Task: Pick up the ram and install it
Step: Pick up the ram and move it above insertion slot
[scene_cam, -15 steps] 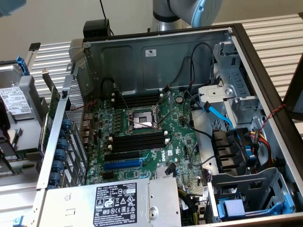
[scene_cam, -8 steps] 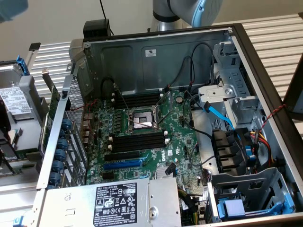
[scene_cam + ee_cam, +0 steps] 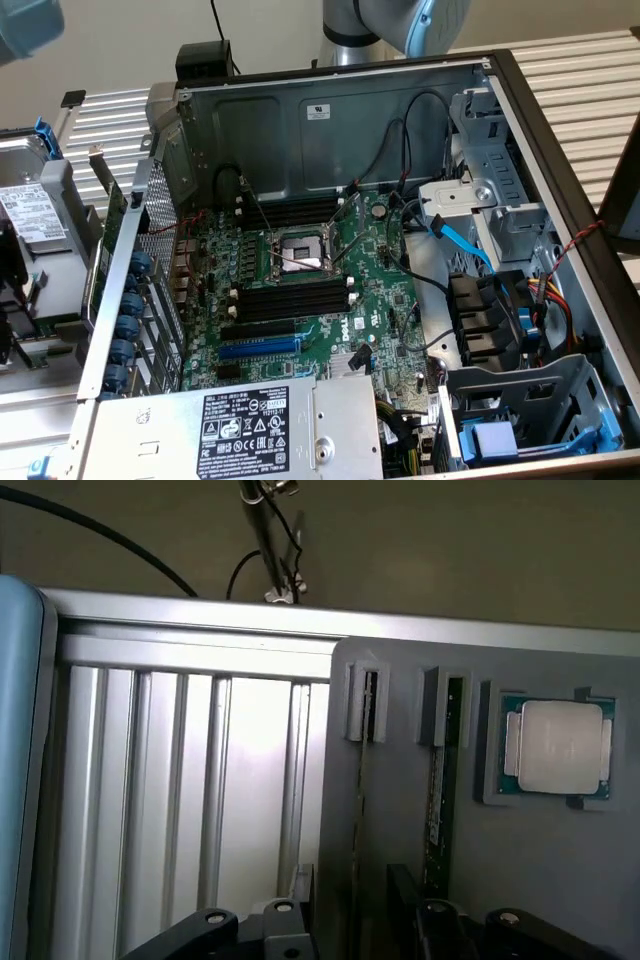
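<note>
Wrist view, left to right: ribbed surface (image 3: 200,780); ram (image 3: 362,780) on edge in grey holder (image 3: 400,820), between my end effector's (image 3: 350,932) parted fingers, unlifted; spare stick (image 3: 437,780); CPU (image 3: 557,748). Exterior view: memory slots (image 3: 290,300) apparently empty, so nothing is installed.

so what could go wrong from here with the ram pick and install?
1. Two ram sticks stand close together in the holder; the open gripper may clip the wrong one.
2. The socket between the slots looks open; a slip could hit it.
3. Near the slots, cables cross and might snag.
</note>
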`<action>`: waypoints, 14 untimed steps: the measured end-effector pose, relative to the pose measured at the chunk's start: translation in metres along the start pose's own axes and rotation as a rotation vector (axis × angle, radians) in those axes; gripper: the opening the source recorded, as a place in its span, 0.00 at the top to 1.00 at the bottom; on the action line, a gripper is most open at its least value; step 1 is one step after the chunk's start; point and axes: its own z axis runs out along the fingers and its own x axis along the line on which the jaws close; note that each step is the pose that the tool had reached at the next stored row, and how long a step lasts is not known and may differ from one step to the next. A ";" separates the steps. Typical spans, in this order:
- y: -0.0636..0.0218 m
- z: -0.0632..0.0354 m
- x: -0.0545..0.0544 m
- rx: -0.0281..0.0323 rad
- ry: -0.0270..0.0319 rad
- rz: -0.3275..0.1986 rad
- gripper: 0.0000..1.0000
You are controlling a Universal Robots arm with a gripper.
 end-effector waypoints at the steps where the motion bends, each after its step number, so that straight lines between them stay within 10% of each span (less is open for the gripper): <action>1: 0.0000 0.0016 0.000 -0.0001 -0.0016 0.000 0.58; 14: -0.0002 0.0100 -0.004 -0.0219 -0.0076 0.001 0.58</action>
